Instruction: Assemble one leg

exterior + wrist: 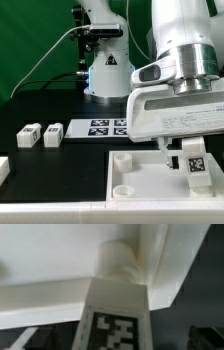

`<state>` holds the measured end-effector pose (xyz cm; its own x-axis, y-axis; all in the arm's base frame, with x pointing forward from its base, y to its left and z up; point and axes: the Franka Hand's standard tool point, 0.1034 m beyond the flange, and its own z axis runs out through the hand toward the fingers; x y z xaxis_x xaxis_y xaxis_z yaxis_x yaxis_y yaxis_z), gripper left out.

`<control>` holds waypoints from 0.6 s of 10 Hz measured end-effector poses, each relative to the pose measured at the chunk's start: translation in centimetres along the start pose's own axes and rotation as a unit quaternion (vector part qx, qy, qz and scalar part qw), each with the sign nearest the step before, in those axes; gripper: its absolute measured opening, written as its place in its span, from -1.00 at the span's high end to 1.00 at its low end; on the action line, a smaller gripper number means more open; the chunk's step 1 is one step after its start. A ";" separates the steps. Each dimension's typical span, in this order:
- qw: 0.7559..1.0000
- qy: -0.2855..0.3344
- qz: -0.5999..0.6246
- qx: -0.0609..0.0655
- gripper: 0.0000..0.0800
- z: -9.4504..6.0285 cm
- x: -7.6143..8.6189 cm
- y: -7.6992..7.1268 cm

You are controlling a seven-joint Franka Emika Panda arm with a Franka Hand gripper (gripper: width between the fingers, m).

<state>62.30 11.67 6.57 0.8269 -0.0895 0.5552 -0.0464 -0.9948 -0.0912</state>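
The gripper (184,150) hangs low at the exterior view's right, with its fingers open around the leg (193,160), which stands upright and shows its tag. The leg is over the large white panel (135,182), and in the wrist view its far end meets a round socket (120,256). Two loose legs (28,134) (52,133) lie well apart from it, beside the marker board (105,126)

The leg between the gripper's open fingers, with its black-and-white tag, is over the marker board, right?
No: the exterior view shows the tagged leg between the gripper's open fingers, over the large white panel; the marker board lies farther back.
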 end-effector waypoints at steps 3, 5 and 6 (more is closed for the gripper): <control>1.000 0.000 0.000 0.000 -0.62 0.0 0.0 0.0; 1.000 0.000 0.000 0.000 -0.62 0.0 0.0 0.0; 1.000 -0.004 0.002 0.000 -0.62 -0.1 0.0 0.2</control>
<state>62.24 11.51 6.62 0.8316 -0.0922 0.5477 -0.0491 -0.9945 -0.0929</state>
